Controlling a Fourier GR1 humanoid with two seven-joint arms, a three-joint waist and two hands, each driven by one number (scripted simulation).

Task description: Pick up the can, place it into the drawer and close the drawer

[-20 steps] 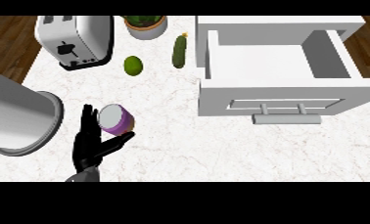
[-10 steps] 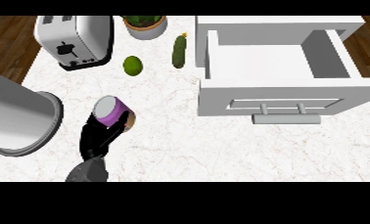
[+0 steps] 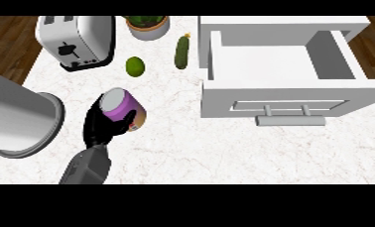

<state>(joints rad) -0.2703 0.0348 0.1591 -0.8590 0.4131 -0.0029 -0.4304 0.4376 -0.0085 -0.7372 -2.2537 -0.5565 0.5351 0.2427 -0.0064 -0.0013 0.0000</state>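
The can [image 3: 121,106] is purple with a grey lid and a tan band at its base. It is tilted and held above the white marble counter [image 3: 219,156] at the left-centre. My left hand [image 3: 102,127] is curled round it from below and hides its lower side. The white drawer [image 3: 212,57] stands pulled open at the right, its inside bare, its front panel [image 3: 242,98] and handle [image 3: 290,120] facing me. The can is well left of the drawer. My right hand does not show.
A silver toaster [image 3: 76,40] stands at the back left, with a potted plant [image 3: 147,26] beside it. A green round fruit [image 3: 135,66] and a cucumber [image 3: 181,52] lie behind the can, the cucumber beside the drawer's left wall. A large grey round vessel [image 3: 22,122] sits at the left edge.
My left hand closed round the can, lifted it off the counter and carried it a little up and to the right, tilting it. The drawer has not moved.
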